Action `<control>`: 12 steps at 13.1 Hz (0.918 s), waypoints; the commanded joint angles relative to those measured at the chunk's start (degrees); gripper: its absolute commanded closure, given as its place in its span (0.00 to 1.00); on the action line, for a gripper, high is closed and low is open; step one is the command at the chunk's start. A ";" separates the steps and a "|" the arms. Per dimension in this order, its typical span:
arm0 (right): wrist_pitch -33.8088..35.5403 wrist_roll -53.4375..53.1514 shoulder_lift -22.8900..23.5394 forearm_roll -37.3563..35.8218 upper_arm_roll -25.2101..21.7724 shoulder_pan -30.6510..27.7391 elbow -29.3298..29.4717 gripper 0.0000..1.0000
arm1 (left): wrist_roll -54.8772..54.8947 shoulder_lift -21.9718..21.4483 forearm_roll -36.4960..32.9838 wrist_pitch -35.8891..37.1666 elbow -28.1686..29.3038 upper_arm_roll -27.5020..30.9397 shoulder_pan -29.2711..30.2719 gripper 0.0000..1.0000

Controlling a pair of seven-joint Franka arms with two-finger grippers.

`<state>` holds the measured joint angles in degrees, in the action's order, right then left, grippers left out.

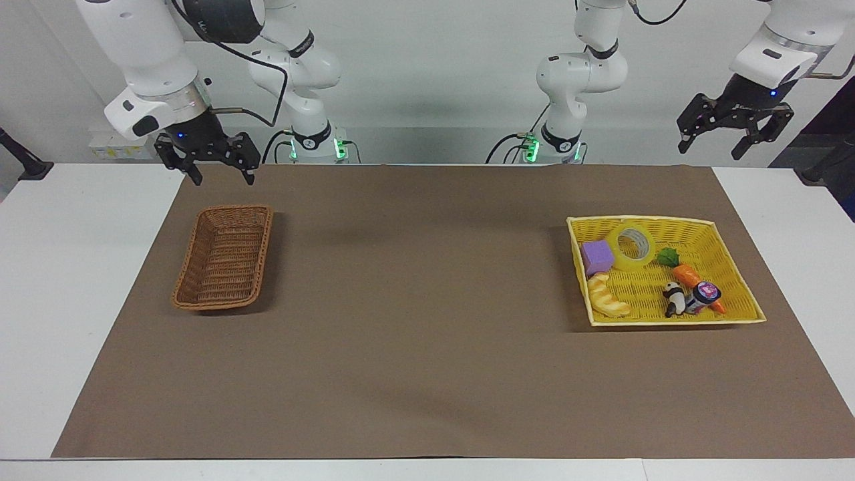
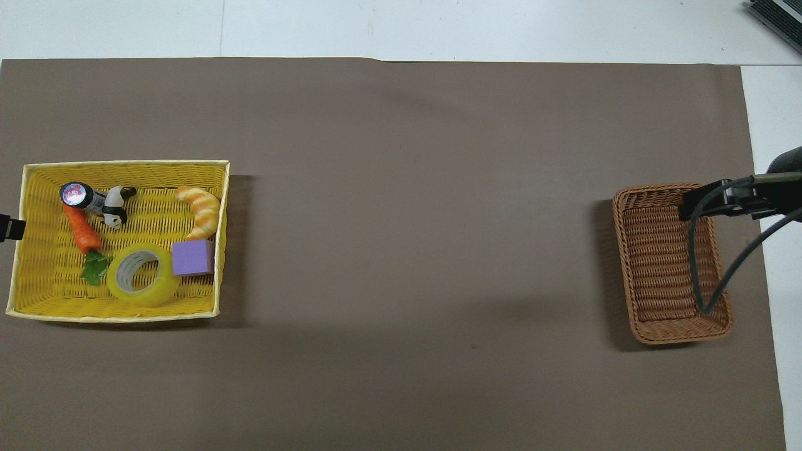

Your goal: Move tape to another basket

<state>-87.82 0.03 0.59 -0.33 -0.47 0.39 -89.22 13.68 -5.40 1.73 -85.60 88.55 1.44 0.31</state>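
The tape (image 1: 633,246) lies in the yellow basket (image 1: 735,280), at the left arm's end. The left tool (image 1: 733,130) hangs nearest, open and empty; the right tool (image 1: 208,157), also open, waits.

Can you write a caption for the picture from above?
Tape sits among toys in the yellow basket; the wicker basket waits empty.

Your tape (image 1: 632,246) lies in yellow basket (image 1: 735,267), touching purple block (image 1: 596,256). Wicker basket (image 1: 225,258) empty at right arm's end. Left gripper (image 1: 735,133) and right gripper (image 1: 222,168) both raised, fingers apart.
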 commanded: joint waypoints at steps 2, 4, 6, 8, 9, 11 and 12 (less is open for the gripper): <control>-0.07 -0.56 -1.30 1.12 0.29 -0.48 -1.40 0.00 | -0.75 -1.63 -1.29 -1.06 1.98 0.14 -0.75 0.00; -0.07 -0.56 -1.30 1.12 0.29 -0.48 -1.40 0.00 | -0.85 -1.46 -1.20 -0.97 1.54 0.14 -0.75 0.00; -0.16 -0.56 -1.30 1.12 0.29 -0.48 -1.40 0.00 | -0.93 -1.63 -1.20 0.17 1.71 0.23 -0.75 0.00; -0.07 -0.56 -1.30 1.12 0.29 -0.48 -1.40 0.00 | -1.11 -1.63 -1.20 0.88 1.71 0.23 -0.66 0.00; -0.07 -0.56 -1.30 1.12 0.29 -0.48 -1.40 0.00 | -1.20 -1.72 -1.20 0.62 1.89 0.23 -0.58 0.00; -0.16 -0.56 -1.30 1.12 0.29 -0.48 -1.40 0.00 | -1.11 -1.81 -1.20 0.09 2.06 0.14 -0.40 0.00; -0.16 -0.56 -1.30 1.12 0.29 -0.48 -1.40 0.00 | -0.76 -1.81 -1.12 0.00 2.06 0.14 -0.31 0.00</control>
<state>-87.82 0.03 0.59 -0.33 -0.47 0.39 -89.22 13.33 -5.49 1.71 -85.08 88.78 1.45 0.31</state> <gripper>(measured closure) 0.000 0.000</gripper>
